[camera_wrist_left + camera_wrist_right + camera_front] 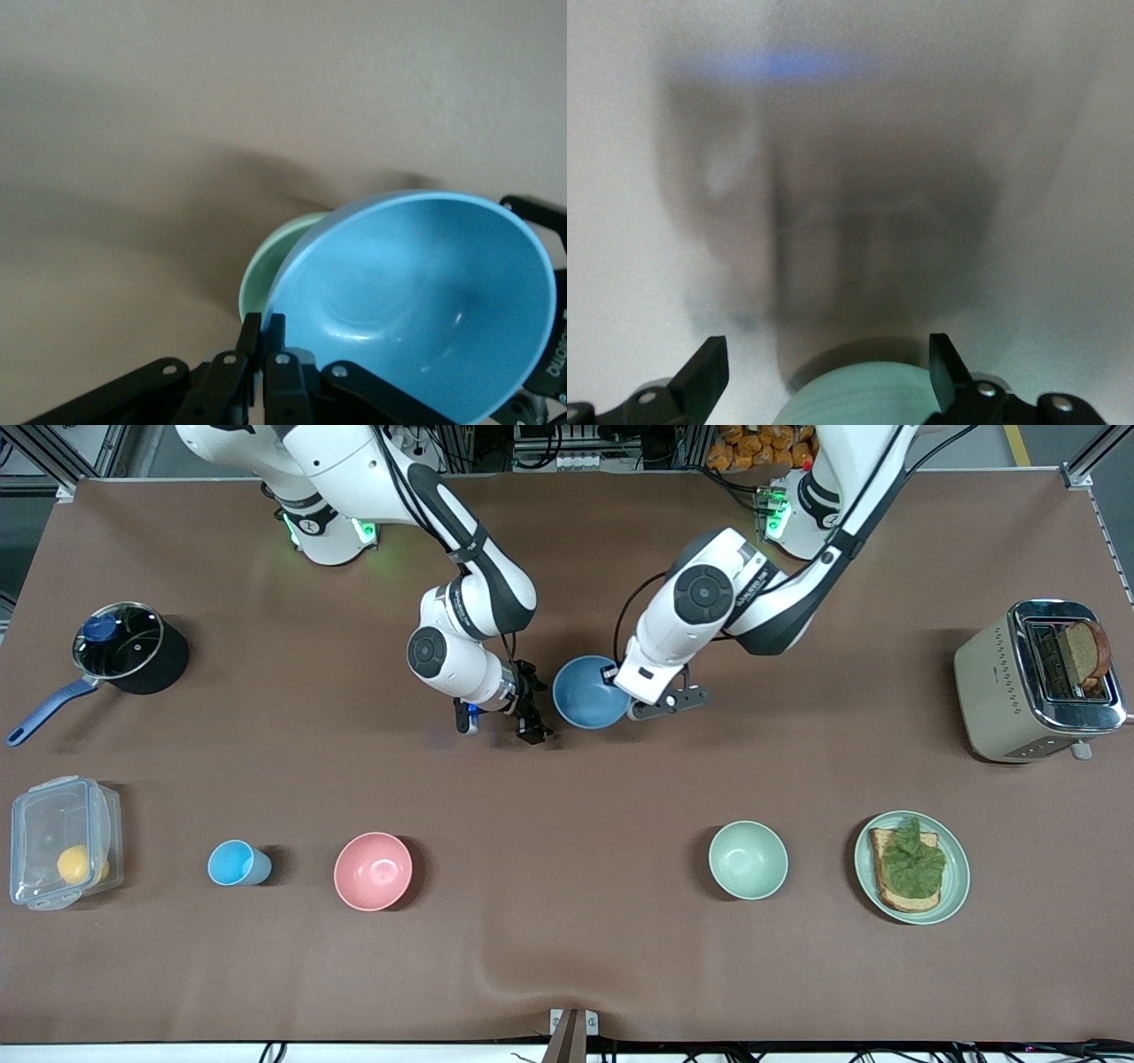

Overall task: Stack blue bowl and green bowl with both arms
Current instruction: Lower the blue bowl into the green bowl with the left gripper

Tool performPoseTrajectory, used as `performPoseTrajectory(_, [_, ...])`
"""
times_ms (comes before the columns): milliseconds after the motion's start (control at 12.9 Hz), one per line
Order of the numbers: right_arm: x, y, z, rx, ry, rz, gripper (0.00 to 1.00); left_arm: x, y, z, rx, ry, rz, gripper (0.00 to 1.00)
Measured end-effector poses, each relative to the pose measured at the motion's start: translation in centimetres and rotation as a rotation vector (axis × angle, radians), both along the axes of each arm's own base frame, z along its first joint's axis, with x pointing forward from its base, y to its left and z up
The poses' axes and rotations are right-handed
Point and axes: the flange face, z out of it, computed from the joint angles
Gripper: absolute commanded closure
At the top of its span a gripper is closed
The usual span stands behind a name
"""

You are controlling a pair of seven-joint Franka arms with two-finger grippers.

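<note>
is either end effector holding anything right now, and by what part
The left end effector is shut on the rim of the blue bowl, holding it tilted over the green bowl. The right end effector is open and holds nothing.

No readable text anywhere right now. Faint white lettering shows on a black part at the picture's edge in the left wrist view, just beside the blue bowl (416, 301), but it's too cut off to read.
</note>
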Motion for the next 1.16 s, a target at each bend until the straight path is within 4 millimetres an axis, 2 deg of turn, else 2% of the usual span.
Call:
performPoseTrajectory(310, [-0.1, 0.2, 0.0, 0.000, -0.005, 0.002, 0.00, -1.4, -0.2, -2.4, 0.012, 0.022, -0.017, 1.00])
performPoseTrajectory(853, [-0.1, 0.2, 0.1, 0.001, -0.006, 0.002, 0.00, -2.5, -0.3, -5.4, 0.006, 0.048, -0.023, 1.00])
performPoseTrajectory(1164, [-0.1, 0.2, 0.1, 0.001, -0.006, 0.002, 0.00, -2.4, -0.3, -6.5, 0.013, 0.037, -0.045, 1.00])
